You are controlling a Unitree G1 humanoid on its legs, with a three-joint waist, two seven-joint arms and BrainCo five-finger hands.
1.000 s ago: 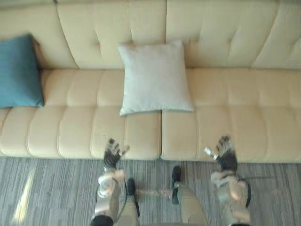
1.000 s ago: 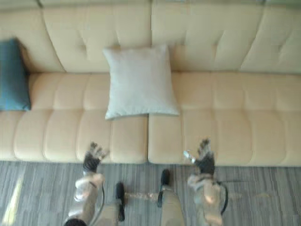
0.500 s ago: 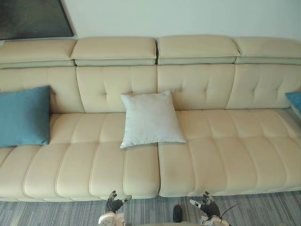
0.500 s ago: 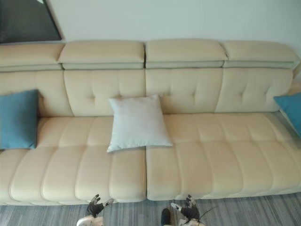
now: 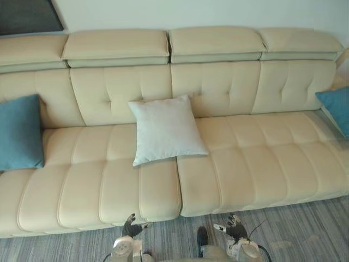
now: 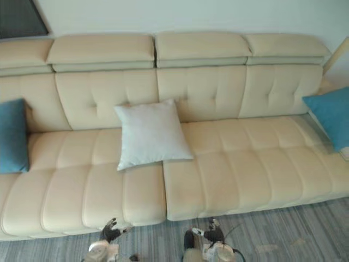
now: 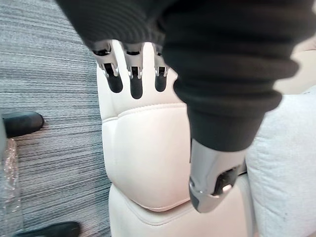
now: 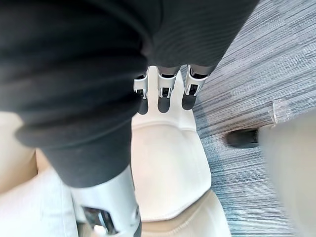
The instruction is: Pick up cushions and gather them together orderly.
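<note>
A pale grey cushion (image 5: 166, 129) leans against the backrest near the middle of the cream sofa (image 5: 256, 164). One blue cushion (image 5: 19, 132) stands at the sofa's left end and another blue cushion (image 6: 330, 116) at its right end. My left hand (image 5: 131, 227) and right hand (image 5: 233, 227) hover low over the carpet in front of the sofa's front edge, both open and holding nothing. Straight fingers (image 7: 134, 74) of the left hand point over the seat edge, and the right hand's fingers (image 8: 163, 89) do the same.
Grey striped carpet (image 5: 305, 229) runs in front of the sofa. A dark panel (image 5: 27, 15) hangs on the wall at the upper left. Wide bare seat lies between the grey cushion and the right blue cushion.
The camera has drawn back and swung right, so more of the sofa and the right blue cushion now show. Both hands sit lower in the picture, still open. The cushions have not moved.
</note>
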